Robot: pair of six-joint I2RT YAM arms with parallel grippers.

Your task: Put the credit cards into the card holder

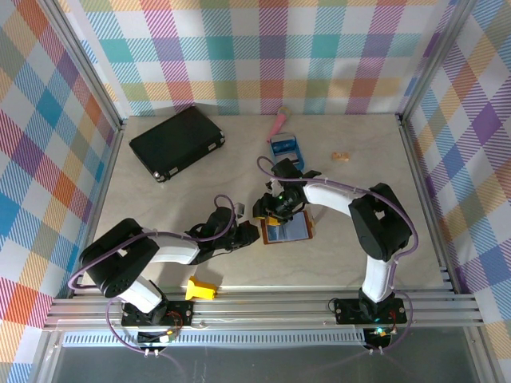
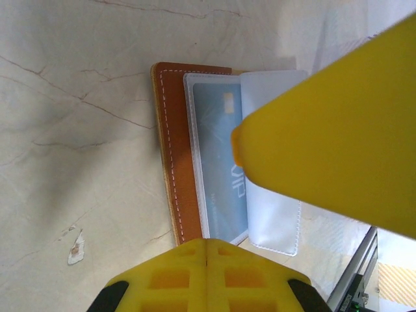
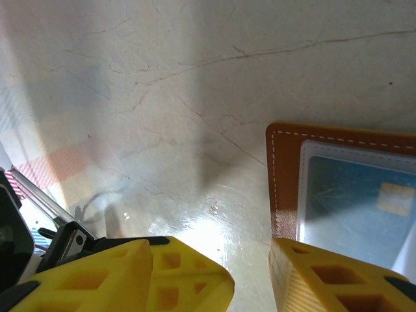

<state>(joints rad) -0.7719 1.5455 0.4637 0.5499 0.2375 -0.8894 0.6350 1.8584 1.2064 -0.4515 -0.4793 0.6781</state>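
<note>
The brown card holder (image 2: 170, 149) lies open and flat on the pale table (image 1: 160, 199), just right of centre, with both arms bent in over it. A blue credit card (image 2: 220, 162) sits behind a clear window pocket, and a second clear sleeve (image 2: 273, 195) beside it looks empty. The left gripper (image 2: 207, 244), fingers pressed together with nothing between them, points its tip at one edge of the leather. It seems placed to pin the holder or stop it sliding as cards go in, though actual contact cannot be made out. The right gripper (image 3: 250, 268) hovers at a corner of the holder, fingers partly spread with only bare table between them. It carries no card and looks free either to seat the blue one deeper or to fetch another. A black case (image 1: 177, 142) sits well apart at the far left.
</note>
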